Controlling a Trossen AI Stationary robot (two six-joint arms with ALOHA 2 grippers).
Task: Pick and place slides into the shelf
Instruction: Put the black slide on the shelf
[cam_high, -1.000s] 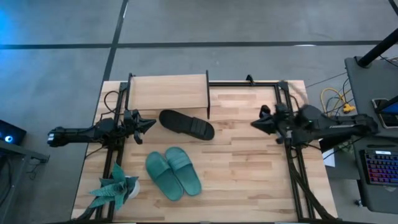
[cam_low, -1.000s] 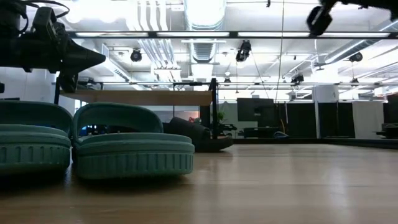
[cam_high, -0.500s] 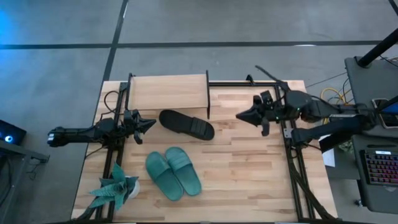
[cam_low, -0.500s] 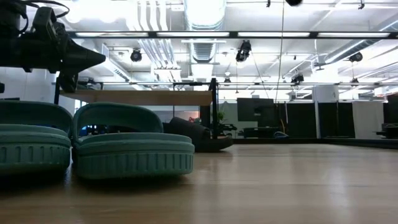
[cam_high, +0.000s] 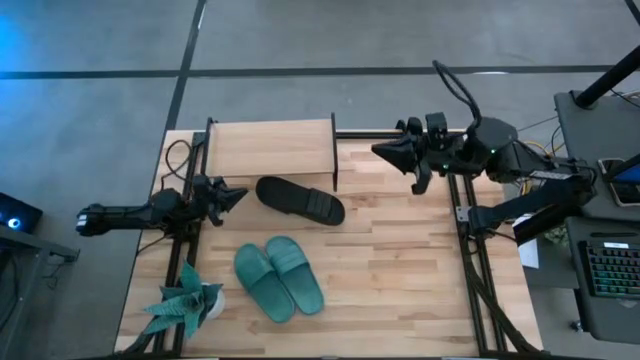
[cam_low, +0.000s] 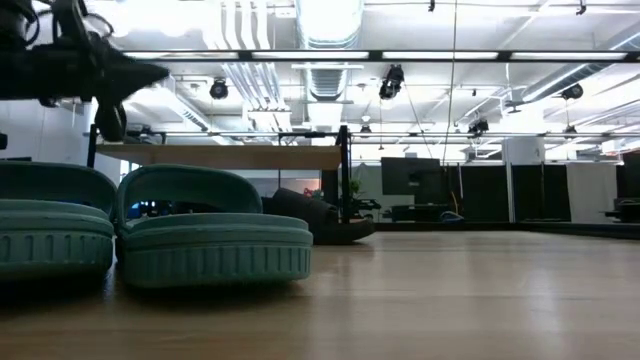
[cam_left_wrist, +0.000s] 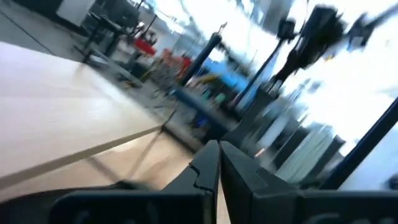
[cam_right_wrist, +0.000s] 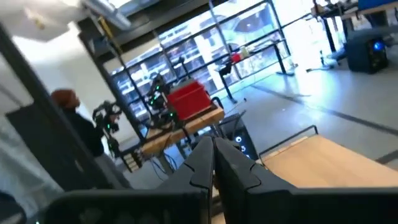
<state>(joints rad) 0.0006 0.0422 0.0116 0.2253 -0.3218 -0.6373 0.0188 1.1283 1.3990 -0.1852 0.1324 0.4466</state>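
A black slide (cam_high: 300, 200) lies sole down on the wooden table, just in front of the shelf (cam_high: 270, 148) at the far left. In the low view the slide (cam_low: 322, 217) shows under the shelf's light board (cam_low: 230, 157). Two teal slides (cam_high: 278, 278) lie side by side nearer the front, large in the low view (cam_low: 215, 240). My left gripper (cam_high: 240, 193) is shut and empty, left of the black slide, pointing toward it. My right gripper (cam_high: 378, 148) is shut and empty, high over the far edge, right of the shelf, pointing left.
A green plant (cam_high: 185, 305) stands at the table's near left corner. Black frame rails (cam_high: 470, 260) run along both sides of the table. Bare wood (cam_high: 400, 270) lies right of the slides. A person (cam_right_wrist: 74, 124) shows in the room beyond.
My right gripper has risen well above the table and gone toward the far edge and somewhat left, toward the shelf, leaving the low view. My left gripper has rolled about its own line and tipped its tips up a little, staying in place. The slides have not moved.
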